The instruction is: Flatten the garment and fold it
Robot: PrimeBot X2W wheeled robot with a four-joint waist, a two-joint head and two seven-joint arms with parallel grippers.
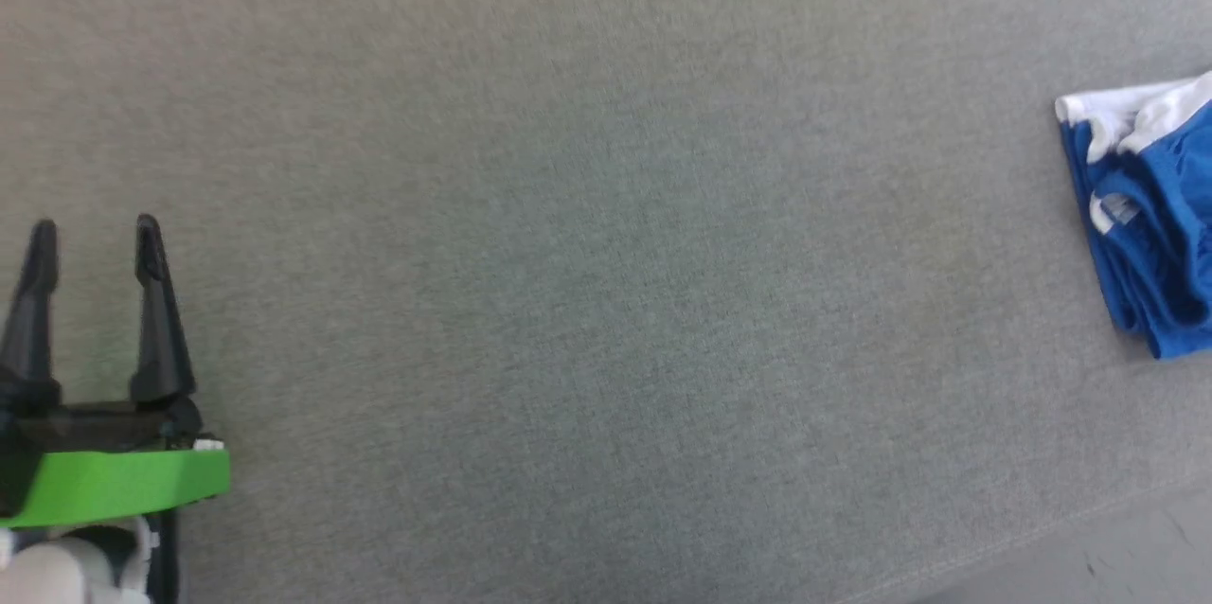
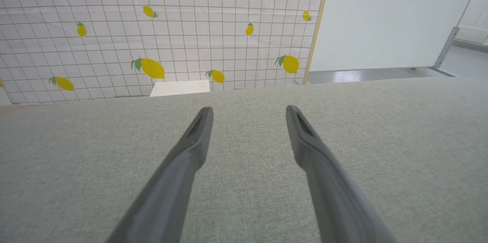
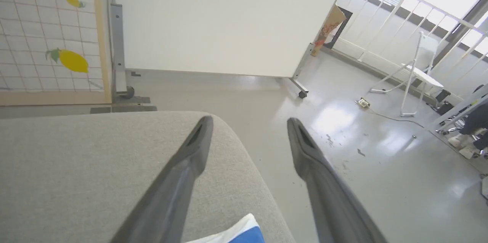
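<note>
1. Head view: my left gripper is down at the lower left, fingers spread with nothing between them, over the bare grey surface. The garment is way over at the right edge, well apart from that gripper. It's stacked in blue layers with white trim along the top, and the frame cuts part of it off (so I can't tell how tidy the stack is).

2. Left wrist view: the left gripper has its fingers wide apart and empty. They point across the grey surface toward a lemon-print backdrop.

3. Right wrist view: my right gripper is spread too and isn't pinching anything. A blue-and-white corner of the garment peeks in at the bottom edge between my two fingers. It's close to the surface's rounded corner, with shiny floor beyond.

4. What bugs me: the garment looks parked near that corner. If a fingertip snags a loose layer, the drag could pull the stack apart or slide it over the edge. The soft fabric could also slump open by itself if the layers aren't squared up.
</note>
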